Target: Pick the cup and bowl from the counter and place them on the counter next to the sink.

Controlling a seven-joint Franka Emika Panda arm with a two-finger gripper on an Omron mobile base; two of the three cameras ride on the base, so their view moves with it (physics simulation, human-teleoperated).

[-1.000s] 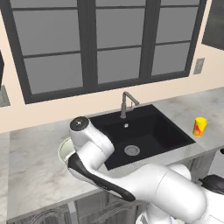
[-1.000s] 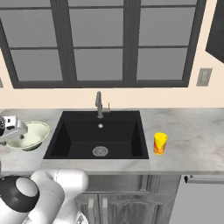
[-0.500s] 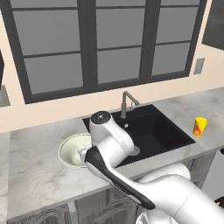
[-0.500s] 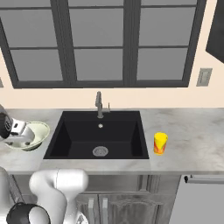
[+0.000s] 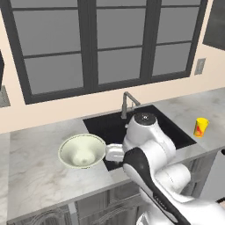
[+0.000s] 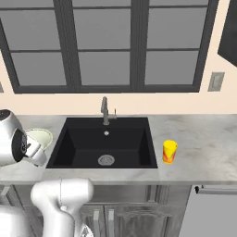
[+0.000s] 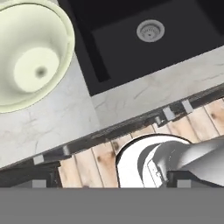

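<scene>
Marbled kitchen counter (image 5: 35, 176) under dark windows, black sink (image 6: 105, 146) set in it.
The bowl (image 5: 82, 151) sits left of the sink, the cup (image 6: 169, 151) right; the gripper, probably hidden behind the wrist, is spread wide and empty. The cup looks light, rigid and slick: grip its sides.

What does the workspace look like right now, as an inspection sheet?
Surface: marbled counter around a black sink, nothing spilled.
Job's things: bowl upright left of the sink, close to its edge; cup upright right of the sink.
Clutter: nothing seen.
Claw: open, holding nothing, near the bowl, not touching it.
Cables: nothing seen.
Surroundings: faucet behind the sink, dark-framed window above, wall outlet at right.
</scene>
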